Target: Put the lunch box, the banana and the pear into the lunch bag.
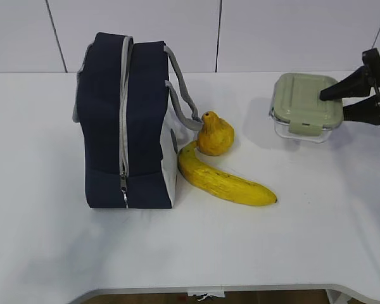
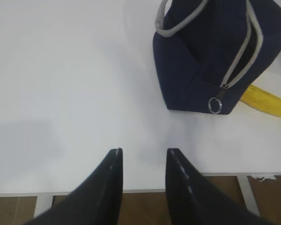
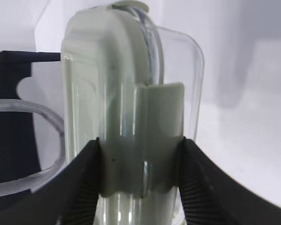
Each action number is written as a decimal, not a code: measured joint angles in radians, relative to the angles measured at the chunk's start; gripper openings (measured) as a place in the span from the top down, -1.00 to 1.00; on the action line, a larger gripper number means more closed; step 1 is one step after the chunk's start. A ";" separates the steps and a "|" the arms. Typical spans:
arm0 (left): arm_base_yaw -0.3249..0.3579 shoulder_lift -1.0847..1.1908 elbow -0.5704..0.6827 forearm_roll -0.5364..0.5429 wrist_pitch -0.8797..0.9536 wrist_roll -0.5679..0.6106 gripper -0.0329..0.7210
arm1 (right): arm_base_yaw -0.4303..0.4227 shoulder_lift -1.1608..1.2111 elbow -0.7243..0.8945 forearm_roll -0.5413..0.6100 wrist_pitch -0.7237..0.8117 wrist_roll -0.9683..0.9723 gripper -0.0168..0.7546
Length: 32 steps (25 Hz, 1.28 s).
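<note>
Clamping lunch box (image 3: 140, 140) in right pincer (image 3: 140, 178) | left pincer (image 2: 143, 157) parted, empty, above table (image 2: 61, 93)

Both grippers are black: the left gripper (image 2: 143, 154) has smooth tapered fingers, the right gripper (image 3: 140, 161) has ribbed pads.

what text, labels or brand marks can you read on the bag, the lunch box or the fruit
None can be read in any view.
lunch bag: plain navy fabric with grey zipper trim, no print showing.
lunch box: plain green lid and clear glass, no marking visible.
banana and pear: no stickers.
</note>
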 joint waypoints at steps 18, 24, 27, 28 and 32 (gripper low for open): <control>0.000 0.737 -0.338 -0.343 0.036 0.183 0.01 | 0.073 -0.230 -0.035 0.065 0.020 0.098 0.01; 0.000 1.001 -0.468 -0.478 0.033 0.362 0.00 | 0.196 -0.230 -0.133 0.098 0.032 0.100 0.01; 0.000 1.130 -0.540 -0.559 0.030 0.455 -0.01 | 0.254 -0.230 -0.158 0.105 0.013 0.100 0.01; 0.000 1.166 -0.561 -0.580 0.030 0.478 -0.01 | 0.271 -0.230 -0.160 0.107 -0.004 0.100 0.01; 0.000 1.331 -0.659 -0.657 0.028 0.542 -0.01 | 0.323 -0.232 -0.160 0.111 -0.072 0.100 0.01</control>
